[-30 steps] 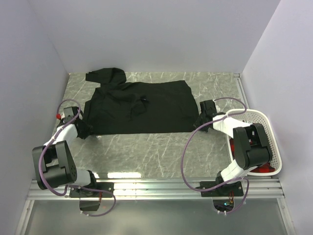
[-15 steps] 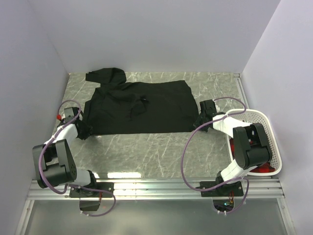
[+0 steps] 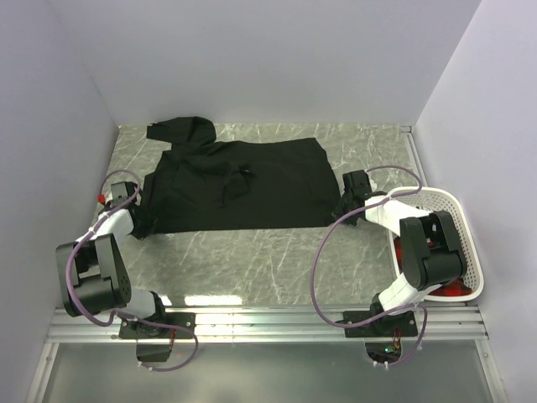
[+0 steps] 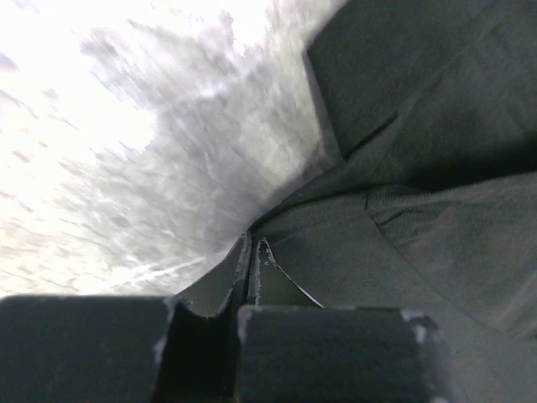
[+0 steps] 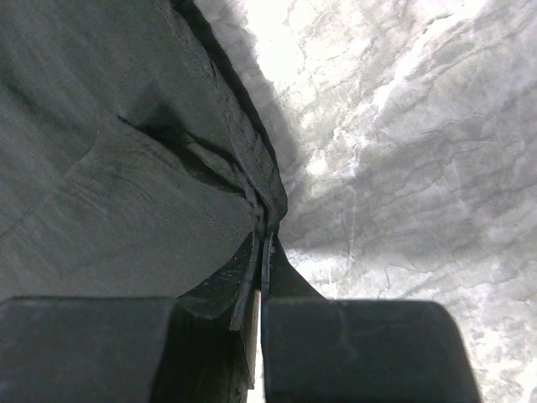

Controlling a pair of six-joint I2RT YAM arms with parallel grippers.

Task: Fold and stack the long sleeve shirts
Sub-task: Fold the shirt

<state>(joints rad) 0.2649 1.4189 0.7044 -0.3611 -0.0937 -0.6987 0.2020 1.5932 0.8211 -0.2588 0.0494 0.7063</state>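
Observation:
A black long sleeve shirt [image 3: 239,180] lies spread on the grey marble table, with a bunched part at the far left [image 3: 183,132]. My left gripper [image 3: 141,223] is shut on the shirt's near left corner; in the left wrist view the jaws [image 4: 252,252] pinch the black cloth [image 4: 403,210]. My right gripper [image 3: 340,210] is shut on the shirt's near right corner; in the right wrist view the jaws [image 5: 264,231] clamp the bunched hem [image 5: 126,168]. Both grippers sit low at the table.
A white plastic basket [image 3: 449,239] with something red inside stands at the right edge. Purple-grey walls close in the table on three sides. Cables loop from both arms. Bare marble [image 3: 252,260] lies between the shirt and the arm bases.
The left gripper has drawn slightly outward and the shirt's near edge lies a bit straighter. The right arm has barely moved.

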